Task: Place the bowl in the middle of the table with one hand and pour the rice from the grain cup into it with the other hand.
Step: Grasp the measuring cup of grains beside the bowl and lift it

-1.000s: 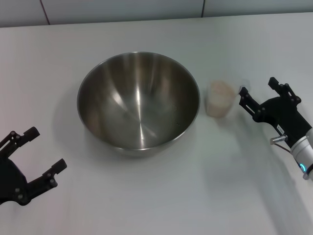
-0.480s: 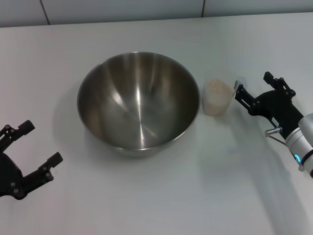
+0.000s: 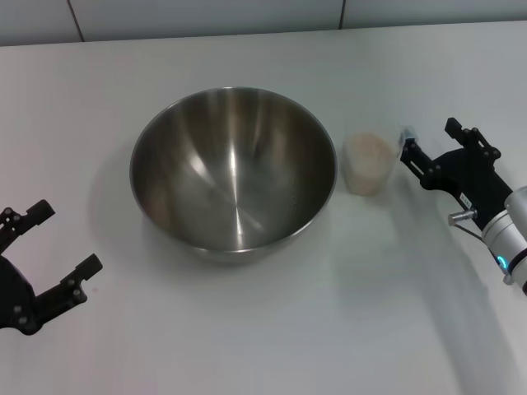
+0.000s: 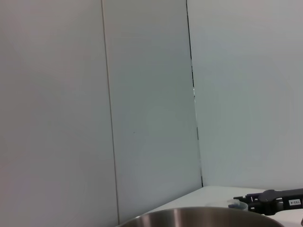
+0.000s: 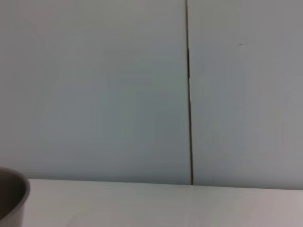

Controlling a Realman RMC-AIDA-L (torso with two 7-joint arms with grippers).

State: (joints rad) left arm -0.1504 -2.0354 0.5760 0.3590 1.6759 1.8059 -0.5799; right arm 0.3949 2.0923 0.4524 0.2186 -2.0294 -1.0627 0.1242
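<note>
The bowl (image 3: 233, 169), large shiny steel and empty, stands on the white table (image 3: 263, 329) about its middle. Its rim shows in the left wrist view (image 4: 203, 216) and its edge in the right wrist view (image 5: 12, 201). The grain cup (image 3: 367, 163), clear plastic and full of pale rice (image 3: 368, 149), stands just right of the bowl, handle pointing right. My right gripper (image 3: 435, 145) is open, level with the cup, with one fingertip (image 3: 411, 153) beside the handle. It also shows far off in the left wrist view (image 4: 270, 205). My left gripper (image 3: 62, 239) is open and empty at the front left.
A grey panelled wall (image 3: 206, 16) runs behind the table's far edge. Bare tabletop lies in front of the bowl and around both arms.
My right gripper has moved in toward the cup's handle and turned slightly. My left gripper has barely moved. The bowl has not moved.
</note>
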